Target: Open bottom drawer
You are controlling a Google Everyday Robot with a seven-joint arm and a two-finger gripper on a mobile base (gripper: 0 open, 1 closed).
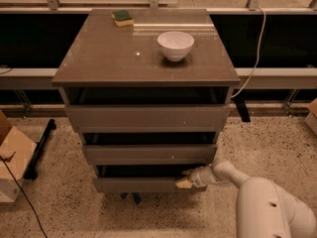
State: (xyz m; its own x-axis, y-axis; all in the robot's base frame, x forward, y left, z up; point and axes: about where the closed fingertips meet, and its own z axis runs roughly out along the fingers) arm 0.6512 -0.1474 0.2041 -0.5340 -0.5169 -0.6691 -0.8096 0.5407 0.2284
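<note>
The bottom drawer [138,184] is the lowest of three grey-brown drawer fronts on the cabinet [146,48]. It stands slightly pulled out, with a dark gap above its front panel. My gripper [185,181] reaches in from the lower right on a white arm and sits at the right end of the bottom drawer's top edge, touching the panel.
A white bowl [175,44] and a green sponge [122,17] sit on the cabinet top. A cardboard box [12,157] stands on the speckled floor at the left. A white cable [252,58] hangs at the right. A pale grey rail runs behind the cabinet.
</note>
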